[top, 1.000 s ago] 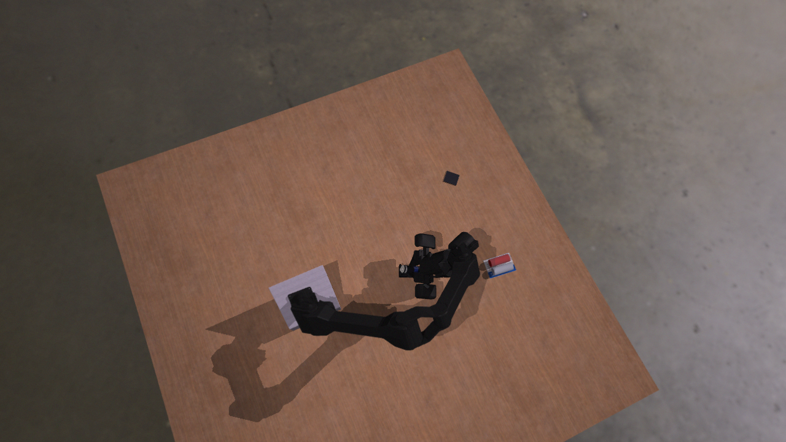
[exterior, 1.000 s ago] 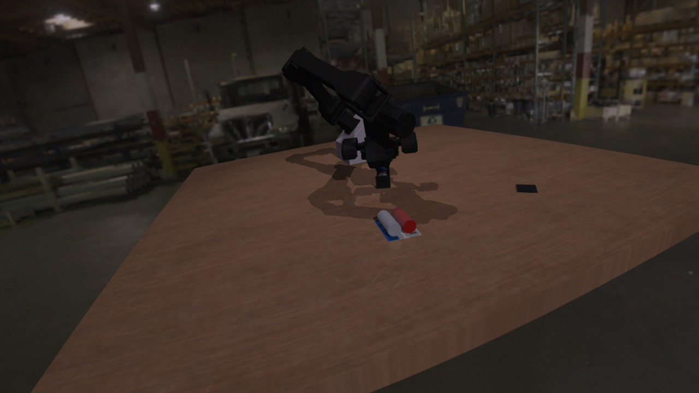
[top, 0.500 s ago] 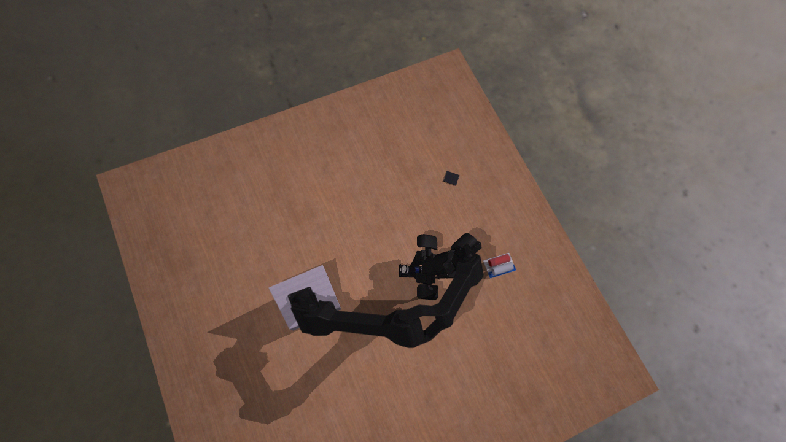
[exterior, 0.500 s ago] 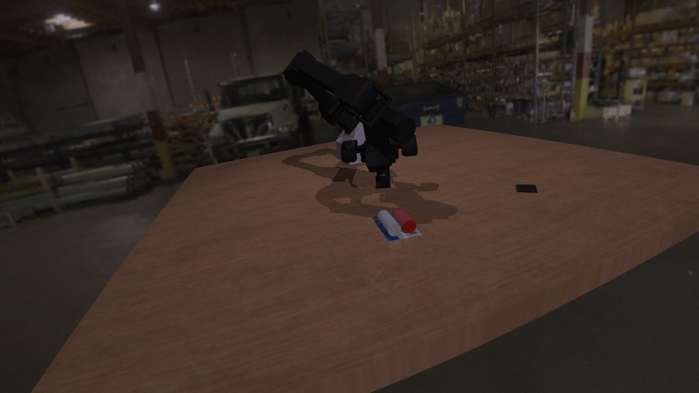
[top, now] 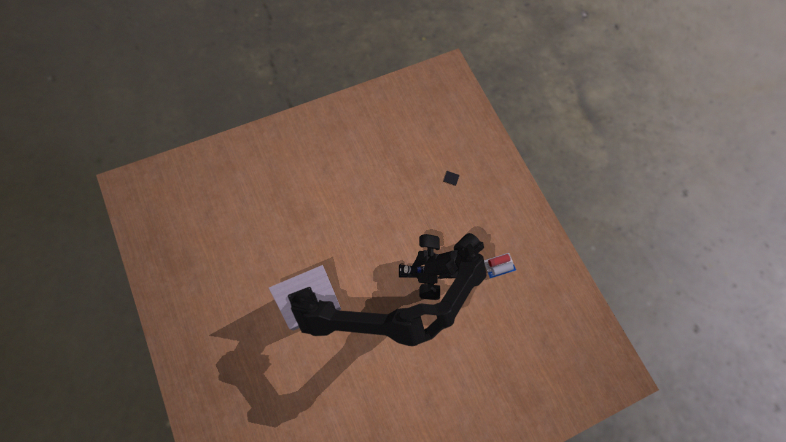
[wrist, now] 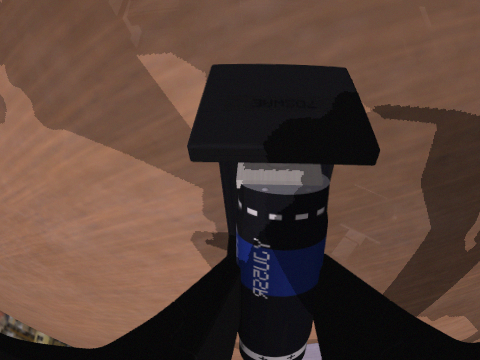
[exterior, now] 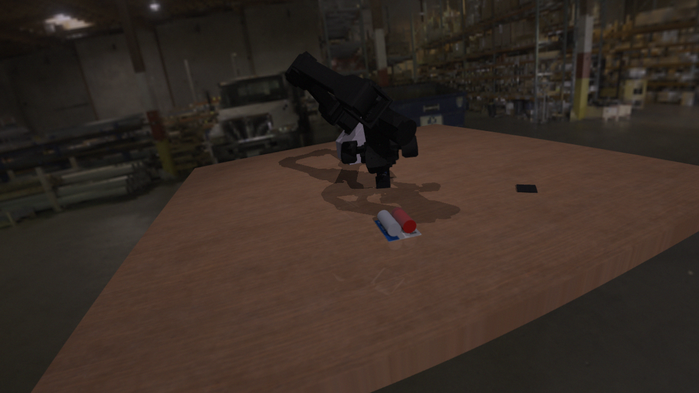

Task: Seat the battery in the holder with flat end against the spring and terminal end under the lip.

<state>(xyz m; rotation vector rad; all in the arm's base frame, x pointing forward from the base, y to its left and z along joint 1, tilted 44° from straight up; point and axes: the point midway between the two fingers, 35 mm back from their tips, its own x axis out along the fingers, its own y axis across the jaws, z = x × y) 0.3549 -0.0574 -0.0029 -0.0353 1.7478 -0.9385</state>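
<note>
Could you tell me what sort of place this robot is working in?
Most likely a warehouse: tall stocked shelving racks line the back, a truck is parked behind the wooden table, and the floor looks like bare concrete.

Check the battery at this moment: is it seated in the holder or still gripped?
Still gripped. In the wrist view the gripper is shut on the battery, whose far end meets the holder's grey plate; flat seating cannot be told.
</note>
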